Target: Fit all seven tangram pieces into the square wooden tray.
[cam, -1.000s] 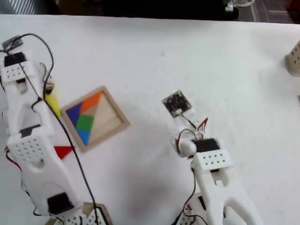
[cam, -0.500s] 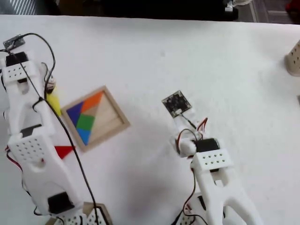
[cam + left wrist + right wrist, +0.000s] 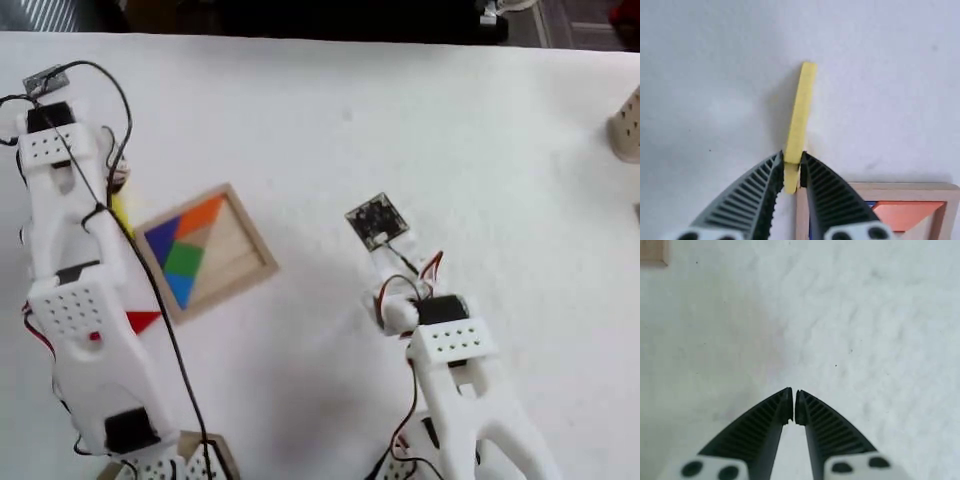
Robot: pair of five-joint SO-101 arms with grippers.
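The square wooden tray (image 3: 262, 251) lies left of the table's middle and holds orange (image 3: 199, 217), blue (image 3: 164, 240) and green (image 3: 182, 261) pieces. My left gripper (image 3: 791, 159) is shut on a yellow piece (image 3: 801, 109), held on edge beside the tray's corner (image 3: 880, 190). In the high view that yellow piece (image 3: 121, 214) peeks out from under the left arm, just left of the tray. A red piece (image 3: 143, 320) lies on the table below it, partly under the arm. My right gripper (image 3: 793, 405) is shut with nothing in it, over bare table right of the tray.
The left arm (image 3: 75, 300) runs along the table's left edge. The right arm (image 3: 450, 370) stands at the lower middle. A perforated beige object (image 3: 627, 125) sits at the far right edge. The tray's corner (image 3: 652, 252) is seen from the right wrist.
The left arm has shifted slightly toward the tray, and the yellow piece is now more hidden beneath it. The right arm has kept still.
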